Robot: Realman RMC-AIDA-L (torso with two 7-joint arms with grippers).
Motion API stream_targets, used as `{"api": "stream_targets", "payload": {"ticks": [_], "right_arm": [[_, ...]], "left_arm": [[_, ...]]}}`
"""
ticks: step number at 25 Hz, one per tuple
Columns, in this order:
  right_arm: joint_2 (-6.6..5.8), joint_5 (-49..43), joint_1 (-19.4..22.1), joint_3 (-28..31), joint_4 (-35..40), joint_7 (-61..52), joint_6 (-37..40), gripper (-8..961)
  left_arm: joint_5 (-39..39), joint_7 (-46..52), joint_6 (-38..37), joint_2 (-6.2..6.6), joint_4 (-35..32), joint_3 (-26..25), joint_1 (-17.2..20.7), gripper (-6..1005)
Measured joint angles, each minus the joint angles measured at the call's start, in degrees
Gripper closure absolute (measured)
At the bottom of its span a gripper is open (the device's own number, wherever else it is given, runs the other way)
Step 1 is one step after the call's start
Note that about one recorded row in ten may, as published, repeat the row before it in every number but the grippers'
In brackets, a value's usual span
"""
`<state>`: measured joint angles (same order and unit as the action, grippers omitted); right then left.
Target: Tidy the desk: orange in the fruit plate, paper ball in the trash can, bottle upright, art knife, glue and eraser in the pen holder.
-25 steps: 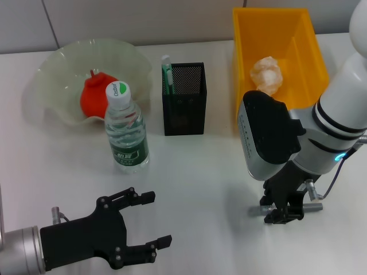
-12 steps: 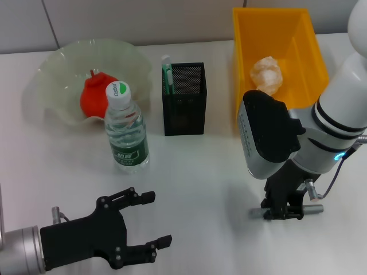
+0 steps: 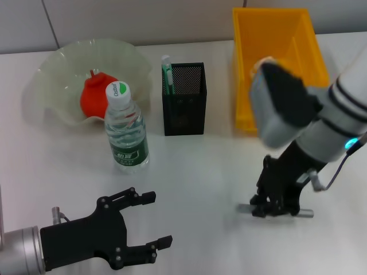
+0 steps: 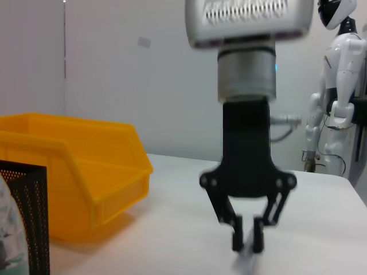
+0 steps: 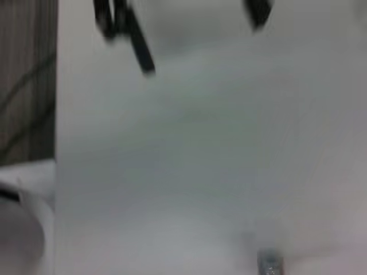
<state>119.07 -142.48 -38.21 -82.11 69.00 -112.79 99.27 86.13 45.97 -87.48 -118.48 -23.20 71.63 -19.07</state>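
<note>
The right gripper (image 3: pixel 274 207) is low over the white desk (image 3: pixel 200 172), in front of the trash can (image 3: pixel 298 34), and its fingers are closed on the art knife (image 3: pixel 275 210), a thin grey metal stick that lies almost flat under them; compared with one second ago the knife now points more to the robot's left and its end sticks out farther on that side; the right arm has tilted and its grey wrist housing now covers most of the place in the trash can where the paper ball was seen before, so only a bit of the ball's top shows now. In the left wrist view the same gripper (image 4: pixel 247 243) hangs straight down with its fingers close together just above the desk, beside the yellow bin (image 4: pixel 74 172). The left gripper (image 3: pixel 150 220) rests low near the front edge of the desk, fingers spread and holding nothing; it has not moved. The orange (image 3: pixel 94 94) lies in the fruit plate (image 3: pixel 57 63); the bottle (image 3: pixel 126 129) stands upright in front of the plate; the pen holder (image 3: pixel 184 100) stands between plate and trash can, with a green and white stick (image 3: pixel 167 71) in it, all as before.
</note>
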Motion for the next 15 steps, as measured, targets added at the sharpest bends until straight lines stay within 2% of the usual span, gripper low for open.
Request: {"api": "stream_targets", "payload": {"ticks": [8,13,15], "right_arm": [[-0.07,3.66,0.64,19.64,8.12,0.82,6.85,813],[-0.05,14.85,3.25,32.70,12.82,0.61,6.22,814],[-0.04,21.27,4.78,35.79,12.96,1.17,4.13,814]], "left_arm": [[-0.07,0.00,-0.29,0.00,0.00,0.00,0.00,154],[-0.07,0.00,-0.34,0.01,0.00,0.00,-0.10,154],[-0.07,0.00,-0.41,0.00,0.00,0.00,-0.12,154]]}}
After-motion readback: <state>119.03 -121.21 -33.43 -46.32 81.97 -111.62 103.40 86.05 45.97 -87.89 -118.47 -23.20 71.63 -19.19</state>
